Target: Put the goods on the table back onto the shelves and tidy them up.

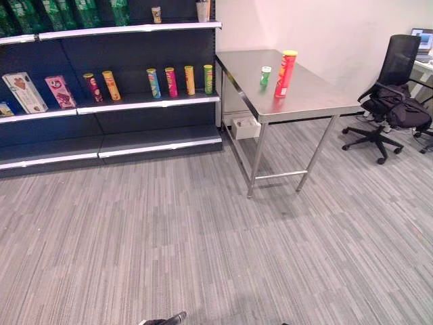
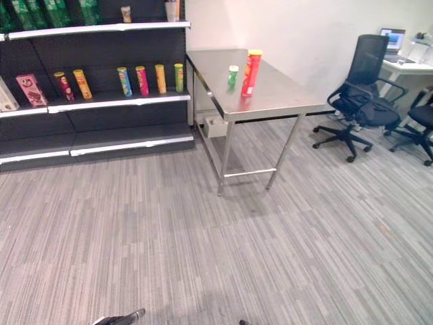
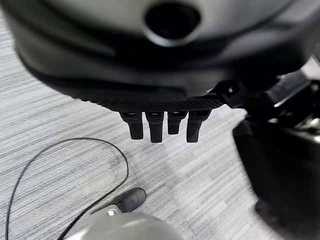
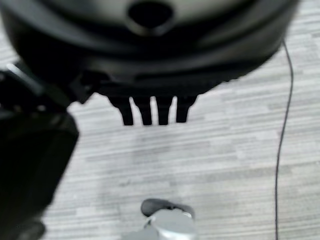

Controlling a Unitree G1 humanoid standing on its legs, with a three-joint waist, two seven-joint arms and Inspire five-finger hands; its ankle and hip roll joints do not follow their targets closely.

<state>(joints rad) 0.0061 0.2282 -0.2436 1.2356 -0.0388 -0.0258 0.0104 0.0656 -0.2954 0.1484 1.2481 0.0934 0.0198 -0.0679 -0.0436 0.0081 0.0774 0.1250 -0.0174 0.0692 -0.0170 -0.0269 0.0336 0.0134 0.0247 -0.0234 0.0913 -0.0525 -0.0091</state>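
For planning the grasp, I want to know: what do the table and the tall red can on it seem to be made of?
The table looks like brushed stainless steel: a grey, dully shining top that mirrors the cans, on thin metal legs. The tall red can seems to be a printed cardboard tube with a yellow, probably plastic, lid; its matte wall suggests this, but the distance leaves it open.

A steel table [image 1: 311, 95] stands at 1 o'clock, touching the right end of the dark shelves [image 1: 108, 105] at 11 o'clock. On the table stand a tall red can [image 1: 285, 73] and, just beside it, a short green can [image 1: 265, 75]. The middle shelf carries upright colourful cans [image 1: 179, 80] and two boxes [image 1: 40, 91].
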